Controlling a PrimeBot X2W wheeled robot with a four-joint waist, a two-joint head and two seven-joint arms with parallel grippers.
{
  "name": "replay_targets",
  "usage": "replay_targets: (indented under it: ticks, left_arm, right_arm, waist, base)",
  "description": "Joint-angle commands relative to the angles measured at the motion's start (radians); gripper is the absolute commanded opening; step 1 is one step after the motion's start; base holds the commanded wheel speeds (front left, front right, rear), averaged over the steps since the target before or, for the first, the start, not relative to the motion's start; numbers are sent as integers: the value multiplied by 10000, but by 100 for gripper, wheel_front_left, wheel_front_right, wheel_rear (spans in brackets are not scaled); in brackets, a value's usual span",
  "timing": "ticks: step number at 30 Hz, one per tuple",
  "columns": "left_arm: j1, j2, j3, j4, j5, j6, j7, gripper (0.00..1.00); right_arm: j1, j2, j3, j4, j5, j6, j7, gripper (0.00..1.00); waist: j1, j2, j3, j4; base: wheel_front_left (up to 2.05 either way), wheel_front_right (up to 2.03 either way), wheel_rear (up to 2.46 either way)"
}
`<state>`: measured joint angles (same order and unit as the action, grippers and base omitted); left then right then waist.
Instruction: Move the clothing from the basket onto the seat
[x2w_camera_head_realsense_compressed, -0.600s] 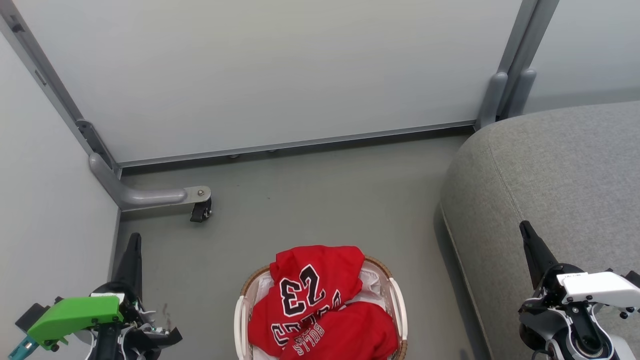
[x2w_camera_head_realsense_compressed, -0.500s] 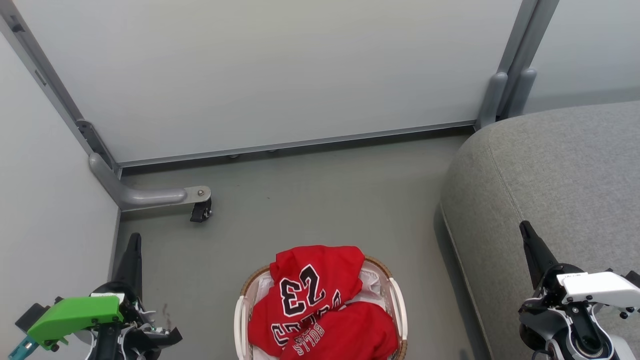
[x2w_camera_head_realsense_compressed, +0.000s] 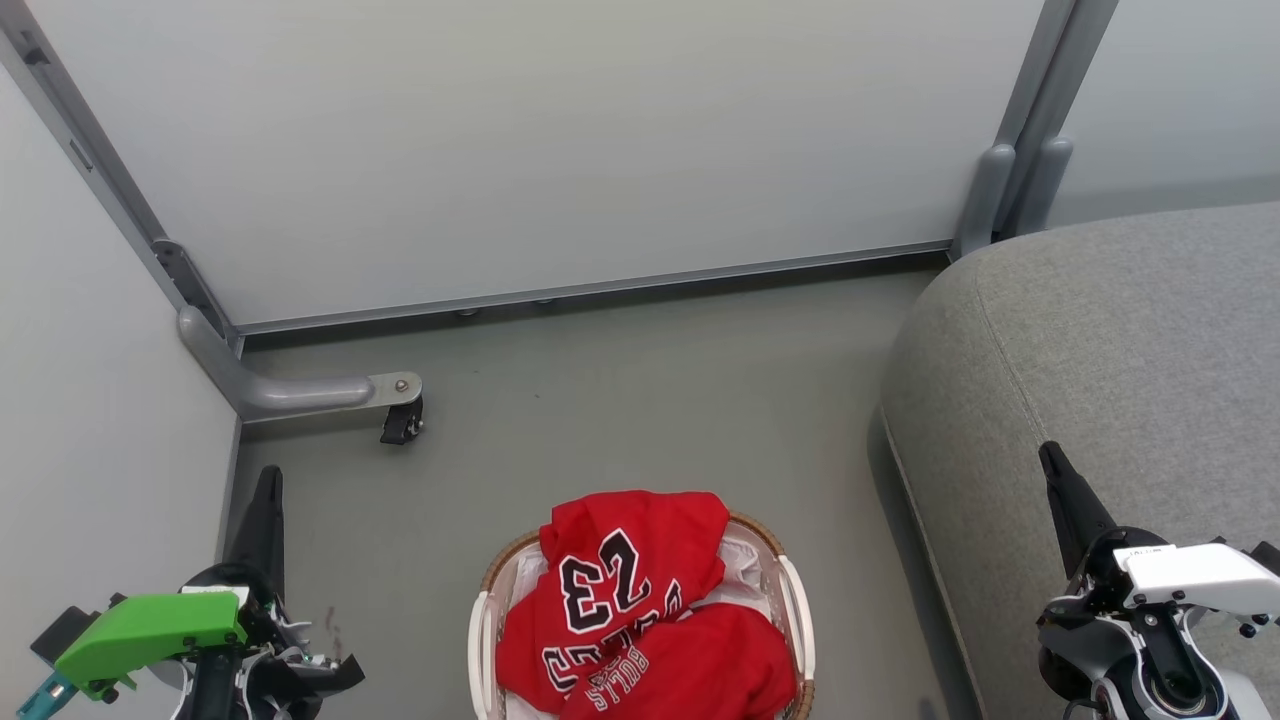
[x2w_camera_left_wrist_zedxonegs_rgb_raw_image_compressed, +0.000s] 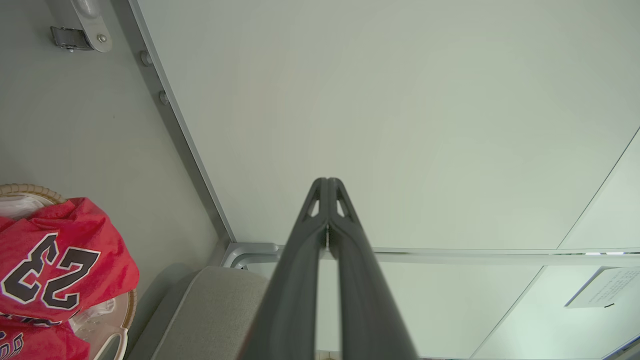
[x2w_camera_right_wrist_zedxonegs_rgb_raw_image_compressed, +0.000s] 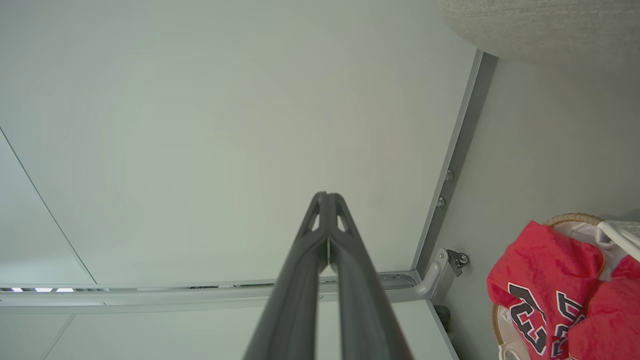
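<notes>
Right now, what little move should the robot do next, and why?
Probably swing the right gripper left over the basket, opening its fingers. The clothing lies piled there, untouched. The seat is on that arm's side. That gripper and the left gripper are both shut, holding nothing.

Lighting is even, diffuse and fairly bright in all views. A soft shadow lies on the floor (x2w_camera_head_realsense_compressed: 640, 400) along the base of the seat (x2w_camera_head_realsense_compressed: 1100, 350), right of frame. The head view is sharp. The wrist views bow straight rails toward the edges. The left tool (x2w_camera_left_wrist_zedxonegs_rgb_raw_image_compressed: 327, 182) and right tool (x2w_camera_right_wrist_zedxonegs_rgb_raw_image_compressed: 327, 195) blur toward the bottom edge.
</notes>
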<state>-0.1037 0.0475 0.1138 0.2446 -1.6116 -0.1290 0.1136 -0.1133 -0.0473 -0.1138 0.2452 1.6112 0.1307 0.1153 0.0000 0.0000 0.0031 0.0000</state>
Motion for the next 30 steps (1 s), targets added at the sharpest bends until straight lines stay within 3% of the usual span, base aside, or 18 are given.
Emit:
replay_targets:
  ticks: [1,23,24,26,27,28,30]
  left_arm:
    - [-104,56,19,-11,-28,-41,36,0]
    - [-105,56,18,-11,-28,-41,36,0]
    - [1,0,-2,4,1,0,-1,100]
    - [80,-27,-24,170,1,2,-11,100]
    - [157,-44,-44,263,3,6,-18,0]
    - [242,-55,-54,350,1,13,-12,100]
    - [301,-63,-158,402,16,13,-83,100]
  right_arm:
    - [108,-62,-13,-28,36,0,3,0]
    - [109,-62,-13,-28,36,-2,3,0]
    - [1,0,1,4,-1,0,-3,100]
    - [49,52,16,169,-4,0,-7,100]
    - [106,82,26,253,-5,-2,-14,0]
    - [172,113,31,337,-4,-2,-7,100]
    - [239,125,67,395,-26,-2,-78,100]
  waist:
    - [0,0,0,0]
    - [0,0,0,0]
    - [0,0,0,0]
    - [0,0,0,0]
    - [0,0,1,0]
    - [0,0,0,0]
    - [0,0,-1,0]
  base:
    - [0,0,0]
    - [0,0,0]
    - [0,0,0]
    - [0,0,0]
    - [0,0,0]
    - [0,0,0]
    - [0,0,0]
